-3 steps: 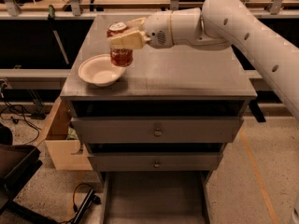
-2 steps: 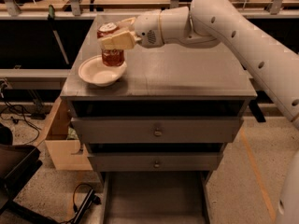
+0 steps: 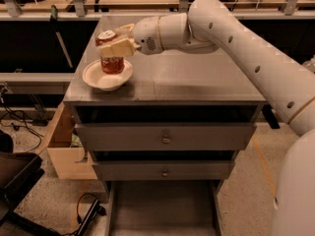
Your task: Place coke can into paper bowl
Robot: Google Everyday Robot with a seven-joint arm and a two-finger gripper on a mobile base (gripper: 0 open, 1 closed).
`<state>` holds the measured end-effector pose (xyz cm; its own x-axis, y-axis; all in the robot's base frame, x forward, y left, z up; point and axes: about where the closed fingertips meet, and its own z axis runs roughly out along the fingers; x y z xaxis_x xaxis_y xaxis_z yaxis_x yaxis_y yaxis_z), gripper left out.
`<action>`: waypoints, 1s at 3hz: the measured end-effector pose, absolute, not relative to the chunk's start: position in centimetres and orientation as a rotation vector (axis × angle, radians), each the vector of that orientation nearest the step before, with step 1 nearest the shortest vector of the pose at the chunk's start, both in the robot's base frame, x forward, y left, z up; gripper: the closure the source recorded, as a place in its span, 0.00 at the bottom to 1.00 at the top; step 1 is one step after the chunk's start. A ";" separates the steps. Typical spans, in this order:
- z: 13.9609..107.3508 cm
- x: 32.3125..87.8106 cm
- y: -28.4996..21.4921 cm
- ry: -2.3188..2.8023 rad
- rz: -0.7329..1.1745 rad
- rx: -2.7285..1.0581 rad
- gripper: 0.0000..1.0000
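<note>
- pincer (image 3: 109,39) over the left-rear part of the surface (image 3: 187,82), clenched on the coke can (image 3: 112,64)
- one cream finger (image 3: 118,48) crosses the can's front just under its top; the other finger is behind the can, only partly visible
- coke can upright, red-orange, silver top facing up, slightly toward the camera
- can's lower end sits inside the outline of the paper bowl (image 3: 93,80), roughly over the bowl's middle; cannot tell if the base touches the bowl floor or hangs just above it
- paper bowl off-white, shallow, rolled rim, upright on the surface near the left front edge, wholly on the top and not overhanging
- white arm (image 3: 236,43) comes in from the right, runs across the rear of the surface, wrist pointing left toward the can
- surface is the grey metal top of a cabinet; bare to the right of the bowl
- below the top: an open dark slot, then upper drawer (image 3: 166,139) and lower drawer (image 3: 165,172), both closed, each with a small centre knob
- tan box (image 3: 64,146) on the floor beside the cabinet's left side, touching or just beside it
- cables (image 3: 15,118) on the floor at left, well apart from the bowl
- speckled floor around the cabinet, workbench framing behind it
</note>
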<state>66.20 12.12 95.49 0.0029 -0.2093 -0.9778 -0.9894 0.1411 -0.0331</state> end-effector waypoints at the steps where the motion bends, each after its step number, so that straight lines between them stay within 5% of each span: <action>1: 93.7 67.0 12.7 1.371 0.980 -1.280 1.00; 2: 92.5 67.4 12.9 1.349 0.984 -1.307 1.00; 3: 92.5 67.3 13.2 1.347 0.989 -1.310 0.82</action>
